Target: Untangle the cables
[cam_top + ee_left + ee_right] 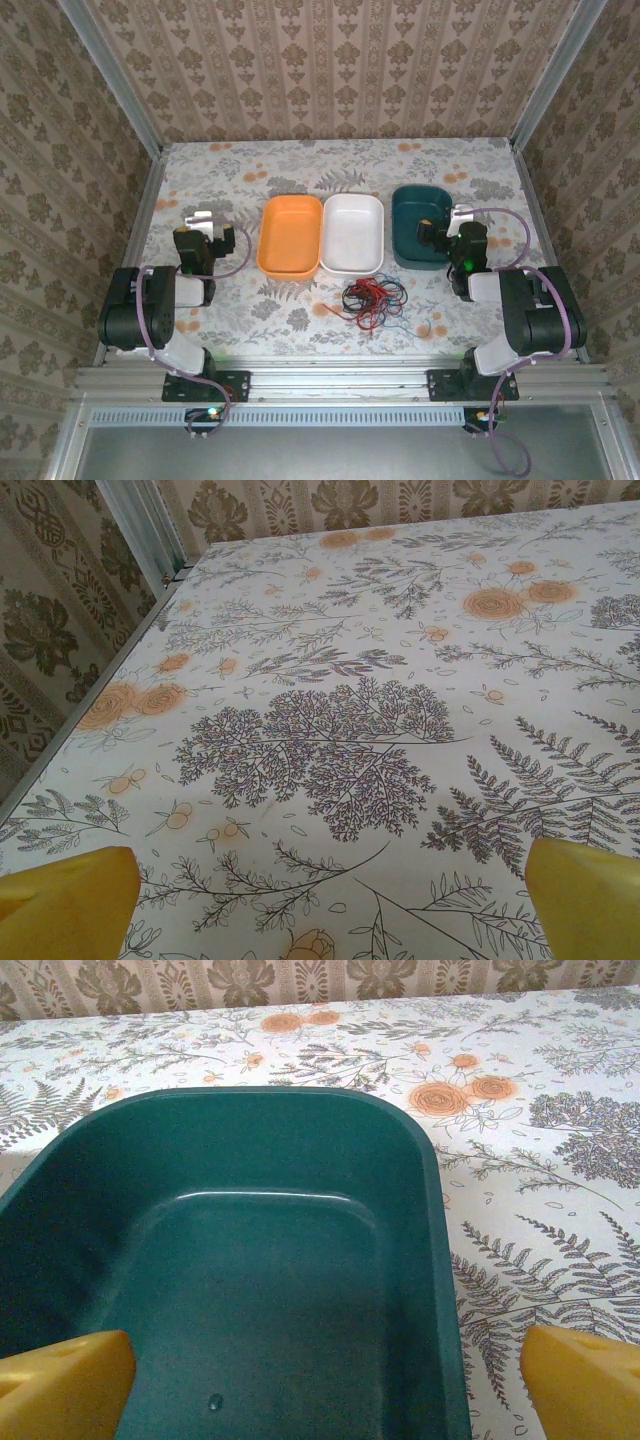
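While the tangled bundle of thin red, black and blue-green cables (373, 298) is lying on the floral-patterned tablecloth (270, 312), just in front of the white plastic tray (353, 232), both arms are sitting at the table's sides. The left gripper (325, 905) is hovering over bare cloth with its yellow fingers spread wide. The right gripper (325, 1385) is hanging above the dark teal plastic tray (400, 1240), its fingers likewise apart. An orange plastic tray (290, 235) is sitting just left of the white one.
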You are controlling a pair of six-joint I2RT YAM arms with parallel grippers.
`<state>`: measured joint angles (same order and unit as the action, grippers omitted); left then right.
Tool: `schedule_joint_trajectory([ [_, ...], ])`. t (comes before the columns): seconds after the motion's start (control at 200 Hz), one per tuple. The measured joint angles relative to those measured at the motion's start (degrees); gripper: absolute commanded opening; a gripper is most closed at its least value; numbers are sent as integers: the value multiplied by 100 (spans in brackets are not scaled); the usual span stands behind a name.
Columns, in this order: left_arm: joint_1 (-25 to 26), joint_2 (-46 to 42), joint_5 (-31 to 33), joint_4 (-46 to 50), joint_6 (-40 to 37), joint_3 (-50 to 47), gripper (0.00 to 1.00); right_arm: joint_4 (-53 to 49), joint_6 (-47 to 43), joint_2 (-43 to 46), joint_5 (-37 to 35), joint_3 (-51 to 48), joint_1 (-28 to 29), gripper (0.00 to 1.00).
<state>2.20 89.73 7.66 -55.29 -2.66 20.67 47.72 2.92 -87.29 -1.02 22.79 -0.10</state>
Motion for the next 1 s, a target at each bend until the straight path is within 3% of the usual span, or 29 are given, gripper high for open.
schedule_joint_trajectory([
  [0.465, -4, -17, -24, 72, 0, 22, 100, -2, 2, 0, 4, 0, -7, 100],
  [0.57, 4, -457, 81, 1405, 50, 455, 100, -236, 9, 85, -24, 42, -7, 100],
  [0.69, 120, -1281, 501, 2732, 190, 1384, 100, -1790, 186, 999, -271, 555, 24, 95],
  [0.855, 1231, -2455, 1266, 3836, 813, 1818, 100, -3539, 883, 2621, -990, 1572, 728, 92],
  [1.0, 3195, -2566, 1364, 4682, 1432, 1917, 100, -5123, 1698, 3254, -1117, 2076, 1808, 88],
])
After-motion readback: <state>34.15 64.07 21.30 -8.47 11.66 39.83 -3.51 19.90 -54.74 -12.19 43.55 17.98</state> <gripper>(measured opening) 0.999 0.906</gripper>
